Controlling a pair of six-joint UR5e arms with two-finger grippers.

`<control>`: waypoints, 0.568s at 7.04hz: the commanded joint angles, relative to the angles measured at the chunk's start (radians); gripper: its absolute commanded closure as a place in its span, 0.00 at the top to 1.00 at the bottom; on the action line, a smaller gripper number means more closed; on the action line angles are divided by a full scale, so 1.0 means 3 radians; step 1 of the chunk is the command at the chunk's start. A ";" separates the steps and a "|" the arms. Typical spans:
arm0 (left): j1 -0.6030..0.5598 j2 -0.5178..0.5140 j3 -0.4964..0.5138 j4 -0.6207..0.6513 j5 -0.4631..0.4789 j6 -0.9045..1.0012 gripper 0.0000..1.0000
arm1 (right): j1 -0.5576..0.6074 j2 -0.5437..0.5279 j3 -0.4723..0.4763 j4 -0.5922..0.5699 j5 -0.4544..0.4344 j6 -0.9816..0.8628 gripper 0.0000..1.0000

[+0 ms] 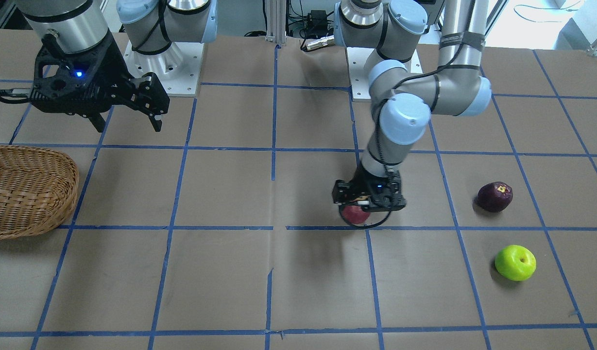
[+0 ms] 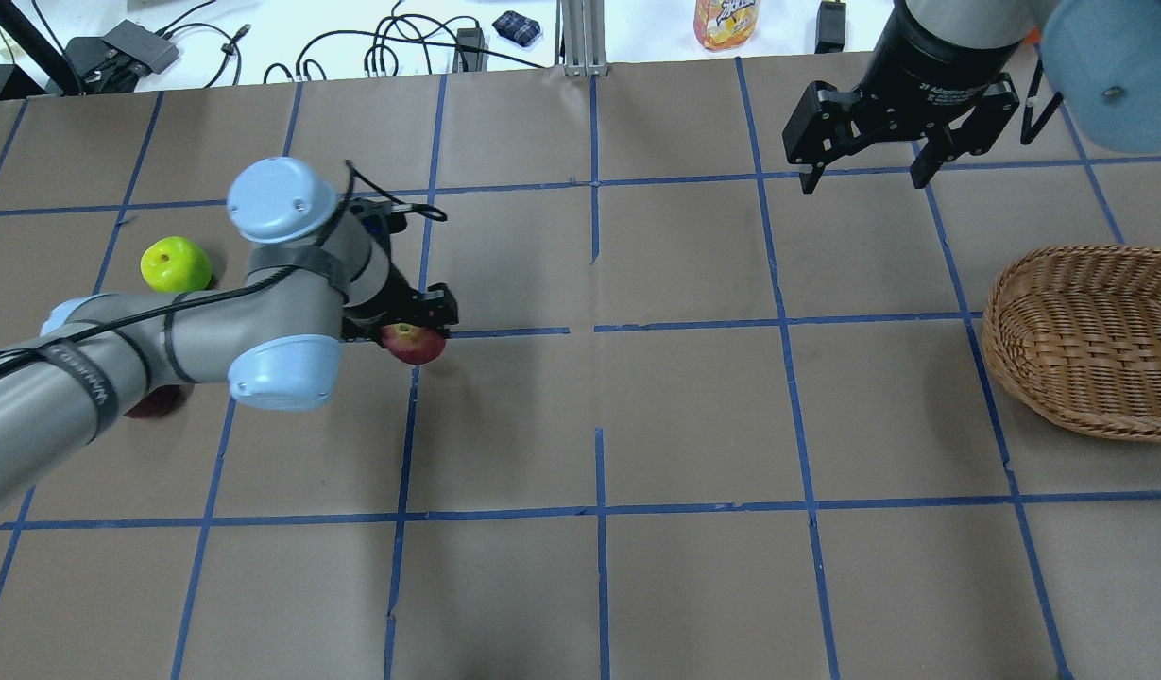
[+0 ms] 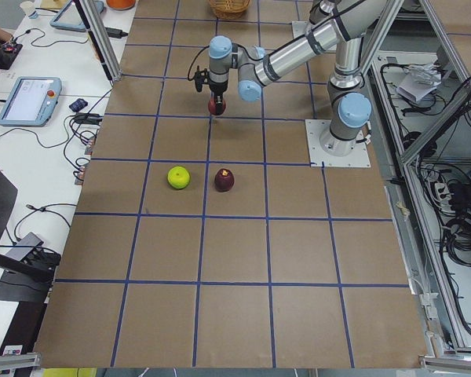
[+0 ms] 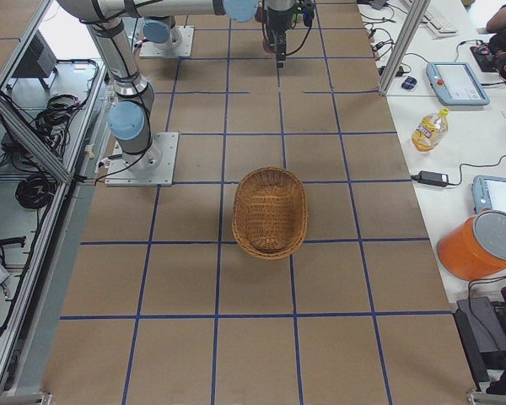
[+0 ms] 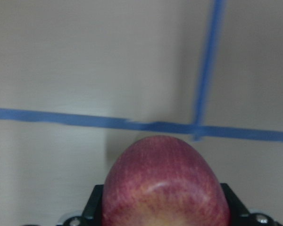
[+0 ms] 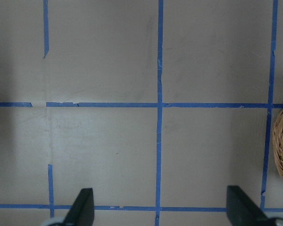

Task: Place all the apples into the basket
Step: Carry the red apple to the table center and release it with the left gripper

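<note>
- Your left gripper is clamped on the red apple, its fingers closed against the apple's two sides
- In the left wrist view you see the red apple filling the space between the jaws, with the bench and two crossing blue tape lines behind it
- The apple's shadow falls apart from it in the front-facing view, so it looks to hang clear of the bench
- The purple apple sits on the bench well apart from the left gripper, on the side away from the right arm
- The green apple lies near the purple one, further out from the robot's base, and the two do not touch
- Your right gripper hangs above the bench with its fingers spread wide and nothing between them
- The basket rests on the bench off to the right gripper's outer side, well apart from the left gripper; only its edge shows in the right wrist view
</note>
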 commanded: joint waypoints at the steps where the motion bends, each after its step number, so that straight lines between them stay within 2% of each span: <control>1: -0.0709 -0.0354 0.0563 0.0027 -0.0071 -0.0760 0.00 | 0.0000 0.0001 0.0000 0.0004 0.0006 0.0000 1.00; 2: -0.0787 -0.0497 0.0651 0.0083 -0.0209 -0.0869 0.00 | 0.0000 -0.0004 0.0000 0.0004 0.0006 0.0000 1.00; 3: -0.0808 -0.0681 0.0657 0.0352 -0.0225 -0.0900 0.02 | 0.0000 -0.0005 0.0000 0.0004 0.0011 0.0015 1.00; 4: -0.0853 -0.0824 0.0672 0.0603 -0.0215 -0.0910 0.15 | 0.0000 -0.0005 0.0000 0.0004 0.0006 0.0010 1.00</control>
